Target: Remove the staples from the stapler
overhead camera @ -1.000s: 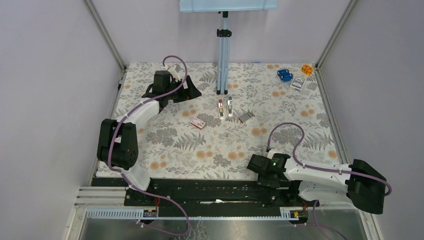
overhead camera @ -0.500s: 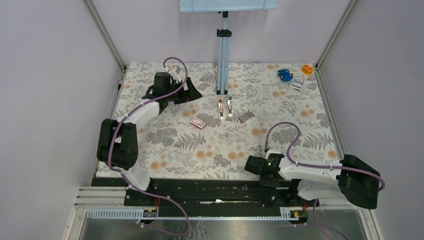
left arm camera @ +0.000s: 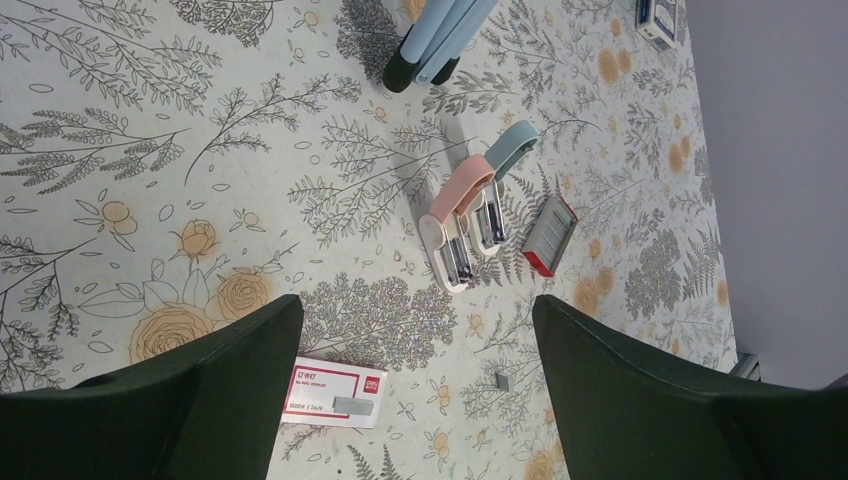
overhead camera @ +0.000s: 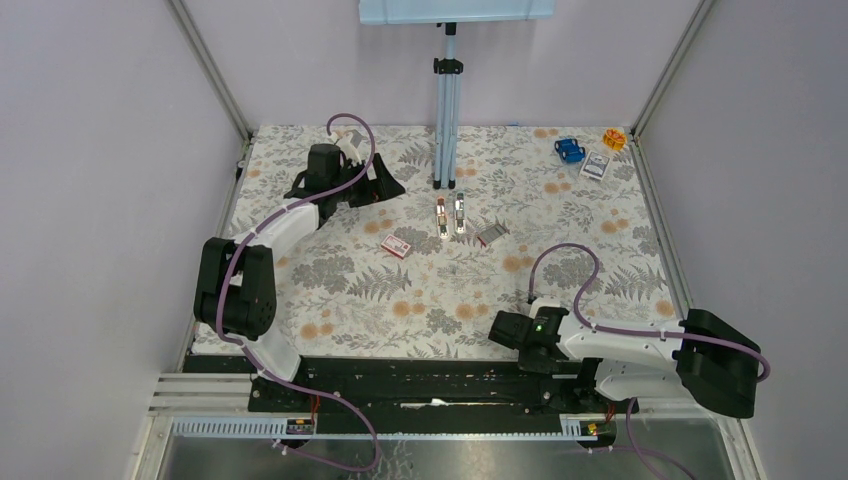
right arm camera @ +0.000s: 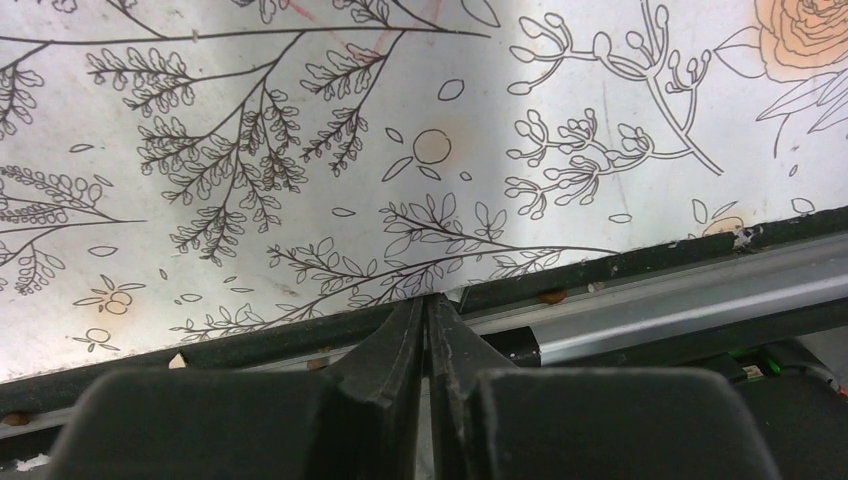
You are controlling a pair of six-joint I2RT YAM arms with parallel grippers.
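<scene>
Pink stapler (left arm camera: 455, 222) splayed; left end effector (left arm camera: 415, 305) wide; right end effector (right arm camera: 428, 305) closed

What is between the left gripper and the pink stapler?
Nothing but bare flowered cloth between the left gripper and the pink stapler, seen in the top view.

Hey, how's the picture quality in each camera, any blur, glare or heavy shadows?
Left wrist view: pink stapler and blue stapler sharp, with soft shadows; the left gripper is a dark, featureless mass. Right wrist view: tablecloth print crisp, a pale bright patch mid-frame, right gripper dim. Top view: even light, no glare.
</scene>
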